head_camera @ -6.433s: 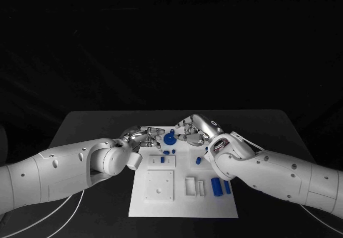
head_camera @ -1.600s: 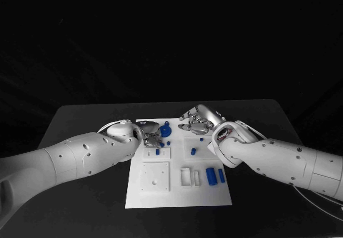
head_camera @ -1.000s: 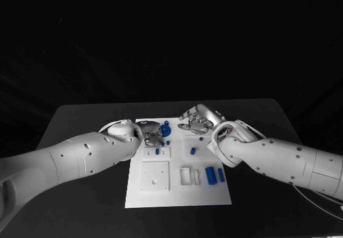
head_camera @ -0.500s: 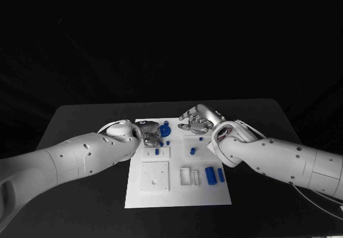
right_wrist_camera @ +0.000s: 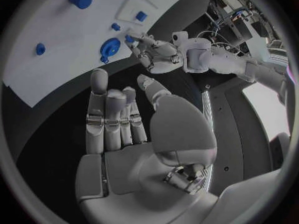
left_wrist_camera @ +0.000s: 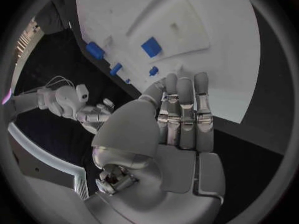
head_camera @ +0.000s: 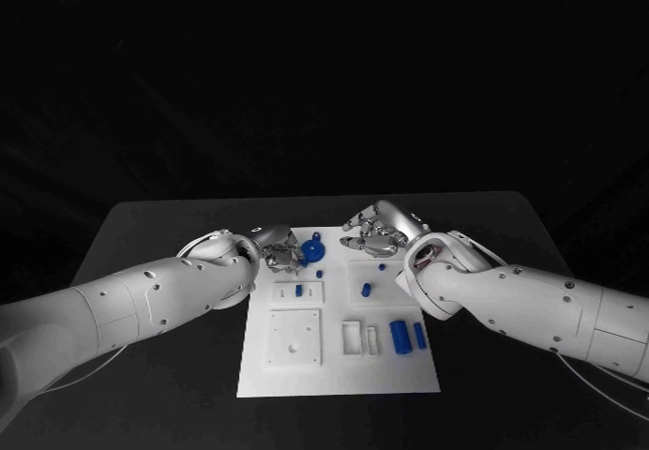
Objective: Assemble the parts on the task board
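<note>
i see the task board (head_camera: 339,375) lying in the middle of the black table (head_camera: 149,234), white, with blue parts on it. a round blue part (head_camera: 312,250) with a small handle stands at the board's far end, between my two hands. two blue cylinders (head_camera: 401,336) lie side by side near the board's right edge, and small blue pegs (head_camera: 367,286) sit mid-board. my left hand (head_camera: 279,249) is just beside the round part, on its left; its fingers are straight and close together, holding a small blue peg. whether a fingertip touches the part, i cannot tell. my right hand (head_camera: 373,230) hovers over the far right corner, fingers extended, empty.
</note>
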`<state>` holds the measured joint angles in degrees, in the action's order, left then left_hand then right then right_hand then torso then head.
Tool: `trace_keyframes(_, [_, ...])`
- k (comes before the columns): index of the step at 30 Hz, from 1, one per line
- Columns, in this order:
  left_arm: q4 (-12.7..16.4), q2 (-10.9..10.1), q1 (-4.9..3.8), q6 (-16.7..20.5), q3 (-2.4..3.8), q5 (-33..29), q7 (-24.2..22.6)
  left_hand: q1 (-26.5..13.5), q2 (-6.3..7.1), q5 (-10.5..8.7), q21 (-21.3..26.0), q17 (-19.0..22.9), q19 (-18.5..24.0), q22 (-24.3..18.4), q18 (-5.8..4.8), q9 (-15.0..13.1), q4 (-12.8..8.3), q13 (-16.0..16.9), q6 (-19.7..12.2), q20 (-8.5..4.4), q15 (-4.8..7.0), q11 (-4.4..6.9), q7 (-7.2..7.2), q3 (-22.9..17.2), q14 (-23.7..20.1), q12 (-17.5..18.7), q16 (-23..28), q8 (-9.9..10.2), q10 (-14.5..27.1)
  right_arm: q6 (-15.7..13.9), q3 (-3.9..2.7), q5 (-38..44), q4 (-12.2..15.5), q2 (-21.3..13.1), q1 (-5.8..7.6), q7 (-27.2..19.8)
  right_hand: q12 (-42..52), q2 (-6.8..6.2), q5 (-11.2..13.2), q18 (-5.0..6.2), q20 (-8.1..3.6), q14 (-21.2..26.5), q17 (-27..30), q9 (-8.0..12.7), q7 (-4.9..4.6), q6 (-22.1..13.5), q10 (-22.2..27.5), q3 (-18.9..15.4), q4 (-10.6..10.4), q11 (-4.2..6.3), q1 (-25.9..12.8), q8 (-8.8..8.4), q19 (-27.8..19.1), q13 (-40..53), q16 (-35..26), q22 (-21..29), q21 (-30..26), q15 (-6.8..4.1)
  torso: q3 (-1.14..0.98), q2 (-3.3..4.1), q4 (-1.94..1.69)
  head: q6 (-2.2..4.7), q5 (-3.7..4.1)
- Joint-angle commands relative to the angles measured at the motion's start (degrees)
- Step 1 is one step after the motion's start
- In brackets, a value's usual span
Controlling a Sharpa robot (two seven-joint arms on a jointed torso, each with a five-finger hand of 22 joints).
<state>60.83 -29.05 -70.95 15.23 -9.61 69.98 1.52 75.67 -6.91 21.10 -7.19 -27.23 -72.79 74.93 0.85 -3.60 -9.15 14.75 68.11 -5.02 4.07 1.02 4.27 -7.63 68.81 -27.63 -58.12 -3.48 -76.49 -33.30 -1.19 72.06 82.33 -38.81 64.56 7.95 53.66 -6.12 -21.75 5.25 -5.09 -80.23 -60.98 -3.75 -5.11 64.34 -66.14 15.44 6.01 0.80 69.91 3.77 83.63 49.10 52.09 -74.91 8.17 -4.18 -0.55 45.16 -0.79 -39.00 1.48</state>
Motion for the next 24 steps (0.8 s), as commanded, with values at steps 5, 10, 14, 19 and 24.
trace_keyframes(5, [1.5,-1.5,-0.11,2.4,1.54,-26.7,-5.1,-0.8,-0.17,0.21,-0.6,-0.4,0.6,1.2,0.55,-1.1,-0.2,0.1,3.2,-0.34,0.05,-0.02,-1.2,-0.3,0.3,0.2,-0.4,-0.2,-0.6,1.6,-0.02,-4.8,-0.5,-0.1,0.01,-2.1,-0.1,0.26,-0.2,-0.42,-0.14,-0.3,-0.1,0.0,0.08,-0.2,-0.1,0.2,-0.1,-0.01,-0.5,-0.2,-0.4,0.2,-0.3,-1.0,0.3,-0.04,-0.03,-0.06,-0.03,0.71,-0.56])
trace_keyframes(10, [4.2,-3.5,-0.17,-0.4,2.27,-39.2,-6.4,-1.4,-0.3,0.37,-0.7,-0.5,1.3,1.2,0.47,-1.2,-0.6,0.0,3.2,-0.23,-0.06,-0.07,-1.17,-0.4,-0.4,0.3,-0.3,-0.2,-0.5,4.0,-0.02,-11.7,-0.9,-0.2,0.06,-2.7,0.0,0.98,-0.3,-0.47,-0.13,-0.3,-0.2,0.0,0.12,-0.1,0.0,0.2,-0.4,-0.01,-0.9,-0.23,-0.5,0.4,-0.2,-1.0,0.3,-0.03,-0.07,-0.03,0.0,1.39,-0.73])
trace_keyframes(14, [7.1,-5.3,-0.18,-3.0,2.51,-46.0,-7.4,-1.6,-0.38,0.34,-0.7,-0.4,1.5,1.1,0.46,-1.2,-0.7,0.0,3.1,-0.18,-0.12,-0.11,-1.16,-0.4,-0.6,0.4,-0.1,-0.2,-0.5,6.8,-0.02,-18.3,-0.9,-0.3,0.09,-2.7,0.4,1.71,-0.3,-0.49,-0.12,-0.2,-0.3,0.0,0.11,-0.3,0.1,0.1,-0.6,-0.04,-1.7,-0.21,-0.6,0.7,0.0,-1.0,0.3,-0.01,-0.06,-0.1,-0.08,1.86,-0.72])
trace_keyframes(19, [10.9,-7.5,-0.18,-5.7,2.58,-52.9,-8.8,-1.8,-0.5,0.26,-0.6,-0.4,1.6,1.1,0.46,-1.2,-0.7,0.0,3.1,-0.14,-0.13,-0.11,-1.19,-0.3,-0.8,0.4,-0.1,-0.2,-0.6,11.9,-0.02,-30.0,-0.9,-0.1,0.12,-3.1,0.8,3.79,1.1,-0.58,-0.16,-0.3,-0.5,0.0,0.19,-0.3,0.0,0.4,-0.8,-0.04,-2.8,-0.21,-0.6,1.1,0.3,-1.0,0.3,-0.06,-0.1,-0.2,-0.13,2.72,-0.95])
trace_keyframes(24, [13.5,-8.8,-0.16,-7.1,2.58,-55.2,-11.6,-1.9,-0.56,0.19,-0.6,-0.4,1.6,1.1,0.46,-1.2,-0.7,0.0,3.1,-0.13,-0.14,-0.11,-1.18,-0.3,-0.8,0.4,-0.1,-0.2,-0.6,19.0,-0.01,-41.9,-1.1,0.2,0.23,-2.0,0.9,6.14,4.6,-0.77,-0.08,-0.1,-0.6,0.1,0.01,-1.1,0.4,0.5,-2.0,-0.25,-4.2,-0.23,-0.8,1.1,0.3,-1.0,0.3,0.11,0.03,-0.48,-0.35,2.96,-0.86])
